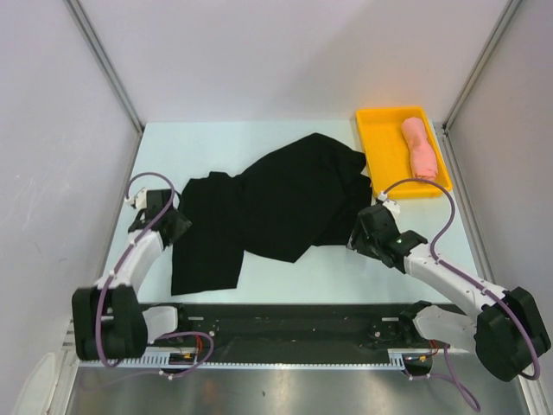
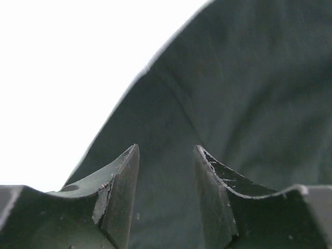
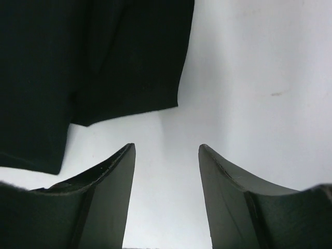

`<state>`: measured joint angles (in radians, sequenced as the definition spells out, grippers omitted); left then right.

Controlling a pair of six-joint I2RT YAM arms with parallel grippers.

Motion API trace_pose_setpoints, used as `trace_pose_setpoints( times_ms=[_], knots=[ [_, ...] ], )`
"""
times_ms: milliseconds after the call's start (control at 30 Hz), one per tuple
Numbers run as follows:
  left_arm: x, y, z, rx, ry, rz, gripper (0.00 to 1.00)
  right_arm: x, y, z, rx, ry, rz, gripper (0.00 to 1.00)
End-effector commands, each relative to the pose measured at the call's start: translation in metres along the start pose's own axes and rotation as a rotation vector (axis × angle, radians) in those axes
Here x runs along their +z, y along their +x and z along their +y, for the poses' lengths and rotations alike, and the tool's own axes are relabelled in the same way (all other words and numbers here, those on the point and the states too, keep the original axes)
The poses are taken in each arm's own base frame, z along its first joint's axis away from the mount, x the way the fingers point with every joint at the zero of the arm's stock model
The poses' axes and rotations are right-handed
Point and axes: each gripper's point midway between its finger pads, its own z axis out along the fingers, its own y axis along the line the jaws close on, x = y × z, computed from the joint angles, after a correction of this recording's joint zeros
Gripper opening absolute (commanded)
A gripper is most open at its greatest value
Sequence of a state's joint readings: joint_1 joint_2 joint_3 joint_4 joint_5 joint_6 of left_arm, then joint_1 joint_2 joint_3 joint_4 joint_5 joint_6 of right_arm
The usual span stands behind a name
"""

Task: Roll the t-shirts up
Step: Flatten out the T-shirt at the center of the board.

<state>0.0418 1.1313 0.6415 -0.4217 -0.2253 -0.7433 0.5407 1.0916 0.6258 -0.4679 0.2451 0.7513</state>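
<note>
"Pale mint table, matte, with grey panels on three sides. Where are the shirts?"

"The black tee lies crumpled across the table's middle, one flap reaching toward the near-left corner. The pink roll lies in the yellow tray at the far-right corner."

"And your tools?"

"My left tool is released, fingers apart over the tee's left edge. My right tool is released too, over bare table just beside the tee's right hem."

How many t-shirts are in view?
2. A large black cloth t-shirt lies crumpled on the table; a salmon-pink rolled cloth one sits in the yellow plastic tray, far right. More could hide underneath.
</note>
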Motion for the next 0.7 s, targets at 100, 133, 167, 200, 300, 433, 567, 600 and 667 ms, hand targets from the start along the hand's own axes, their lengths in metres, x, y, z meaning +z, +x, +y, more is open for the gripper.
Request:
trace_pose_setpoints(
  times_ms=[100,133,167,200,300,433,567,600,667],
  knots=[
    [0.033,-0.057,-0.005,-0.017,-0.098,-0.113,0.48,0.026,-0.018,0.004,0.106,-0.046,-0.069,0.57],
    [0.037,-0.059,-0.007,-0.012,-0.090,-0.104,0.48,0.029,-0.019,0.008,0.111,-0.070,-0.068,0.57],
    [0.040,-0.060,-0.008,-0.009,-0.090,-0.100,0.46,0.032,-0.019,0.009,0.111,-0.080,-0.062,0.57],
    [0.050,-0.056,-0.002,-0.005,-0.119,-0.076,0.46,0.037,-0.016,0.009,0.109,-0.075,-0.048,0.57],
    [0.060,-0.056,-0.003,0.014,-0.130,-0.057,0.46,0.047,-0.012,0.013,0.116,-0.086,-0.024,0.56],
    [0.076,-0.050,-0.003,0.029,-0.148,-0.015,0.47,0.054,-0.009,0.011,0.118,-0.068,-0.017,0.56],
    [0.090,-0.042,-0.003,0.038,-0.160,0.023,0.46,0.062,-0.007,0.009,0.120,-0.053,-0.018,0.54],
    [0.092,-0.043,-0.006,0.038,-0.155,0.028,0.44,0.064,-0.008,0.011,0.122,-0.060,-0.019,0.54],
    [0.098,-0.036,-0.005,0.048,-0.160,0.052,0.37,0.069,-0.005,0.011,0.118,-0.051,-0.014,0.49]
  ],
)
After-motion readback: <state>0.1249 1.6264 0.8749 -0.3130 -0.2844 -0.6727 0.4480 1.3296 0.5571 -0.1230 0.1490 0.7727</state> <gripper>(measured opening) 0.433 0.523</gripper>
